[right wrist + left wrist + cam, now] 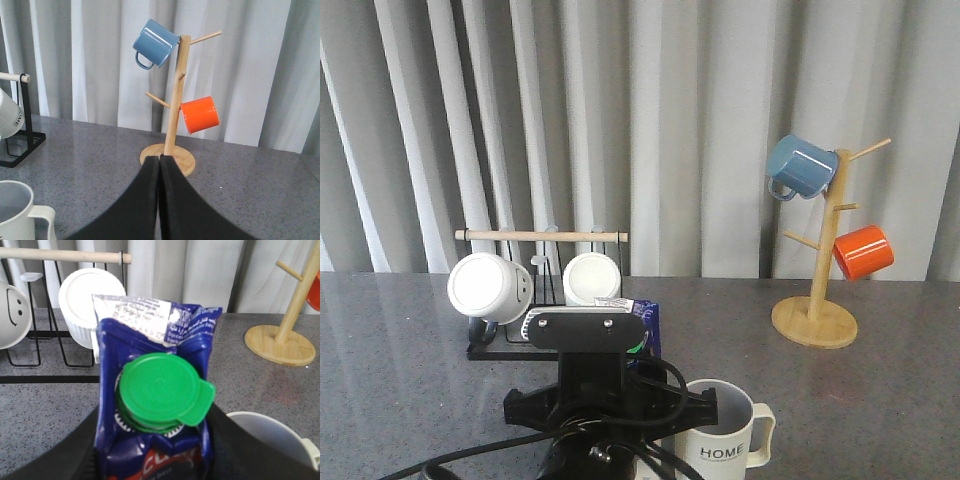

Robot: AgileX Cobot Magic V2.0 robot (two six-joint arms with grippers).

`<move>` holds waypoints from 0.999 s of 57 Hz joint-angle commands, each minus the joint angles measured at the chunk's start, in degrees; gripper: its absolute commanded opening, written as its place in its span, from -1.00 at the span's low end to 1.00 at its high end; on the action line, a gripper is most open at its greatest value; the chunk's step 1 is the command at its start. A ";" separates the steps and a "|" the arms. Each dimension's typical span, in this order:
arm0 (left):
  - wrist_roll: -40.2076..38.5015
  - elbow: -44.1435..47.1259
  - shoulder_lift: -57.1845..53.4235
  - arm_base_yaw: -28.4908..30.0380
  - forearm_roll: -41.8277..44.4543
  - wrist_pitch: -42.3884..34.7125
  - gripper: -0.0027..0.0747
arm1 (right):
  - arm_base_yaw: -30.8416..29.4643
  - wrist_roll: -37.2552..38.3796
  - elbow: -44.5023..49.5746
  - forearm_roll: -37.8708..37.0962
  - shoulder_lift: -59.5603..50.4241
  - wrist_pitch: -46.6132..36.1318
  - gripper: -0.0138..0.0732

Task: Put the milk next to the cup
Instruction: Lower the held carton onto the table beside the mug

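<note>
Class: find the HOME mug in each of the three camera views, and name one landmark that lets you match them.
Front view: HOME mug at bottom centre-right, beside the left arm.
Left wrist view: only its rim, lower right corner, beside the milk carton.
Right wrist view: lower left corner.
Shared landmark: wooden mug tree.

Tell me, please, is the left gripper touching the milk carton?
Touching. The left wrist view shows the left gripper with dark fingers pressed against both sides of the milk carton.
</note>
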 commanded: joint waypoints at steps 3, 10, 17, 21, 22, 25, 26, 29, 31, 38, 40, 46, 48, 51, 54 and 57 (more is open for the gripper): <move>-0.49 -1.49 -2.42 -0.17 2.07 -0.52 -0.92 | -0.24 -0.17 -2.00 -0.41 -0.16 -3.85 -0.70; -0.55 -1.49 -2.42 -0.17 2.08 -0.79 -0.92 | -0.24 -0.17 -2.00 -0.41 -0.16 -3.85 -0.70; -0.87 -1.49 -2.42 -0.17 2.08 -1.54 -0.92 | -0.24 -0.17 -2.00 -0.41 -0.16 -3.85 -0.70; -0.87 -1.49 -2.12 -0.17 2.08 -1.73 -0.92 | -0.24 -0.17 -2.00 -0.41 -0.16 -3.85 -0.70; -0.87 -1.49 -1.98 -0.17 2.08 -1.73 -0.92 | -0.24 -0.17 -2.00 -0.41 -0.16 -3.85 -0.70; -0.87 -1.49 -1.41 -0.17 2.08 -2.12 -0.92 | -0.24 -0.17 -2.00 -0.41 -0.16 -3.85 -0.70; -0.87 -1.49 -1.18 -0.17 2.06 -2.31 -0.92 | -0.24 -0.17 -2.00 -0.41 -0.16 -3.85 -0.70; -0.87 -1.49 -0.80 -0.17 1.91 -2.79 -0.92 | -0.24 -0.17 -2.00 -0.41 -0.16 -3.85 -0.70; -0.87 -1.49 -0.48 -0.17 1.71 -3.01 -0.92 | -0.24 -0.17 -2.00 -0.41 -0.16 -3.85 -0.70; -0.87 -1.49 -0.29 -0.17 1.72 -3.03 -0.92 | -0.24 -0.17 -2.00 -0.41 -0.16 -3.85 -0.70; -0.87 -1.49 -0.29 -0.17 1.72 -3.03 -0.92 | -0.24 -0.17 -2.00 -0.41 -0.16 -3.85 -0.70; -0.87 -1.49 -0.29 -0.17 1.72 -3.03 -0.92 | -0.24 -0.11 -2.00 -0.41 -0.16 -3.85 -0.70; -0.87 -1.49 -0.29 -0.17 1.72 -3.03 -0.92 | -0.24 -0.11 -2.00 -0.41 -0.16 -3.85 -0.70; -0.87 -1.54 -0.30 -0.17 1.72 -3.03 -0.92 | -0.24 -0.11 -2.00 -0.41 -0.16 -3.85 -0.70; -0.87 -1.54 -0.30 -0.17 1.72 -3.03 -0.92 | -0.24 -0.11 -2.00 -0.41 -0.16 -3.85 -0.70; -0.87 -1.55 -0.30 -0.17 1.72 -2.97 -0.92 | -0.24 -0.11 -2.00 -0.41 -0.16 -3.85 -0.70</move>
